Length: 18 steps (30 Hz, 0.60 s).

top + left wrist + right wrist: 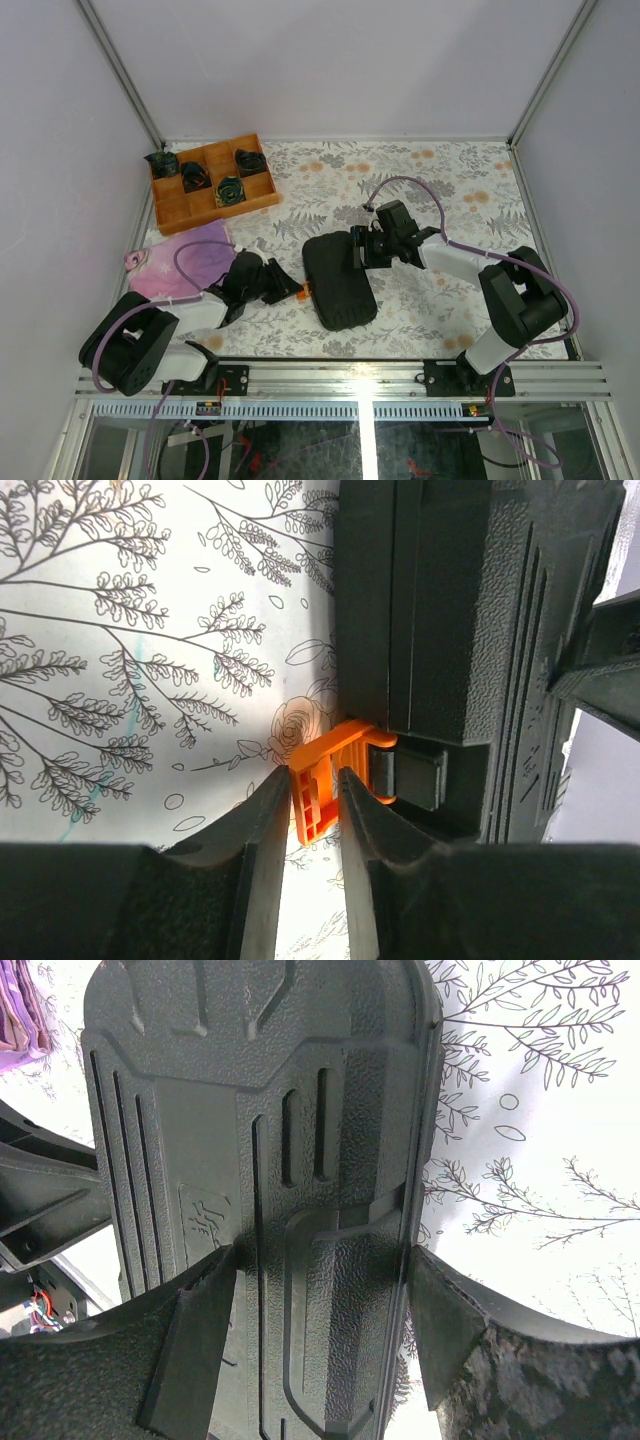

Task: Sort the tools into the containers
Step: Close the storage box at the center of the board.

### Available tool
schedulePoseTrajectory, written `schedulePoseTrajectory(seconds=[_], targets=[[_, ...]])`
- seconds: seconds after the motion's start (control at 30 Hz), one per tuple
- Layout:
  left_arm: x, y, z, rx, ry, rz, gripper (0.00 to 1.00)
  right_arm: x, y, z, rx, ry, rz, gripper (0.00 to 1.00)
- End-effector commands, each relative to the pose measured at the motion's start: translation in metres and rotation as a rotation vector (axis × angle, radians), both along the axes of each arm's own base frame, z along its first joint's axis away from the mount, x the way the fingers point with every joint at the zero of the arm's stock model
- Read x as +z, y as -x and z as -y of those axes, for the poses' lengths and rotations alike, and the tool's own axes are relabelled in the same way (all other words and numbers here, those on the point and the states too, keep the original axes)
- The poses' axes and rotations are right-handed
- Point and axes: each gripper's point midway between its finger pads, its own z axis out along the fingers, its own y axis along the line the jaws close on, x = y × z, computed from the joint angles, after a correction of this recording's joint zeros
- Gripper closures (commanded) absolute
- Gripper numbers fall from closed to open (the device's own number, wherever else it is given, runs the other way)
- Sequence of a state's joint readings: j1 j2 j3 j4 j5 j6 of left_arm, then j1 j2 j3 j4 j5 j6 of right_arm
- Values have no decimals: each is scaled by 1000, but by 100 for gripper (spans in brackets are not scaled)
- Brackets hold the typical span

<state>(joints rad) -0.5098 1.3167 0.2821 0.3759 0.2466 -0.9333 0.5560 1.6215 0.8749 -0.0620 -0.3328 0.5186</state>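
The left gripper is part open at the small orange tab, its two dark fingertips up against the ribbed plastic without gripping it. That tab is sticking out of the near-left edge of the black case, which is lying closed and flat near the middle of the flower-printed table. The right gripper is standing with its jaws spread wide over the far-right end of the same case. One finger is showing over the lid and the other is sitting just at the lid's side edge. Whether those fingers are touching the lid is not showing. The case is looking like pebbled black moulded plastic, a rounded rectangle with long raised ribs, several slot-shaped recesses and a small embossed mark too faint to read. With the case shut, its inside is staying hidden. Both wrist views are cutting the case off at their borders. Well away at the far left, a wooden tray is holding a few dark objects too small to identify, and a pink cloth is lying beside the left arm.
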Motion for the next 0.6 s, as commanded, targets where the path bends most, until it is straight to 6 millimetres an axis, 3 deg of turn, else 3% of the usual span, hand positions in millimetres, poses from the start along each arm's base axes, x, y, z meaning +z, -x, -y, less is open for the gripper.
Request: schedulePoseTrajectory(seconds=[0.0,0.23,0.57], targets=[[24,-8,15,-28,106,85,77,-52,32,35,25,213,-118,53],[32,-8,19,-38,144,112,77,-54,33,36,28,215,-122,53],[16,-8,8,-4,55,66,87,-54,33,36,26,216,-121,53]])
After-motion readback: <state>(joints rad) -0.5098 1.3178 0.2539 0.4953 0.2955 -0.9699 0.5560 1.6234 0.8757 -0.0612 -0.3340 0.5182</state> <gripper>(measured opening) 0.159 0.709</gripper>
